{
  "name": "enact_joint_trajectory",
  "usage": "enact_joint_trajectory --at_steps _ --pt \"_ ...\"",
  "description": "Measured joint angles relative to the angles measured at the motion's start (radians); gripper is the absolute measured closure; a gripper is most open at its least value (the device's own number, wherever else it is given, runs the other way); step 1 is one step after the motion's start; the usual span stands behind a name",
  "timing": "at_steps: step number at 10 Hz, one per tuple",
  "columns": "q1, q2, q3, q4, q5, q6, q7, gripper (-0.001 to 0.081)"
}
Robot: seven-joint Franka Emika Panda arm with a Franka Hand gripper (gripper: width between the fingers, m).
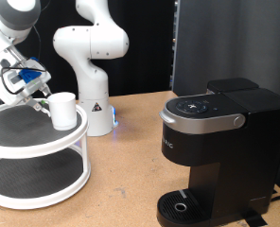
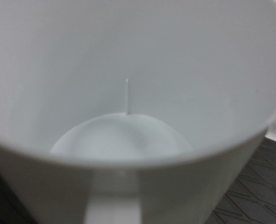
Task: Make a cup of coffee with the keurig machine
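White glossy rounded arm (image 1: 91,47), grey joint cap, blue-lit base, claw (image 1: 31,95) w/ blue bits

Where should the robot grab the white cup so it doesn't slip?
Probably by the handle, coming from the side. The cup stands upright on the round white shelf with its mouth open upward, and its handle faces the gripper, so one finger can go on each side of the handle. The gripper is right beside it, and the wrist view looks straight into its empty inside.
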Motion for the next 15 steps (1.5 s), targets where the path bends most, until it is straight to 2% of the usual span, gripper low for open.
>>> enact_joint_trajectory --at_steps 2,4,5,6,8,11,15 --pt "0.000 0.003 0.000 0.000 0.000 0.000 -0.006 0.0432" --pt "0.000 0.003 0.000 0.000 0.001 0.000 -0.006 0.0432" --pt "0.000 0.003 0.000 0.000 0.003 0.000 -0.006 0.0645" --pt "0.000 0.003 0.000 0.001 0.005 -0.001 -0.006 0.0741" --pt "0.000 0.002 0.001 0.019 0.023 -0.040 0.003 0.0741" --pt "0.000 -0.026 0.010 0.081 0.046 -0.174 0.062 0.0740" --pt "0.001 -0.077 0.069 0.175 0.050 -0.330 0.142 0.0741"
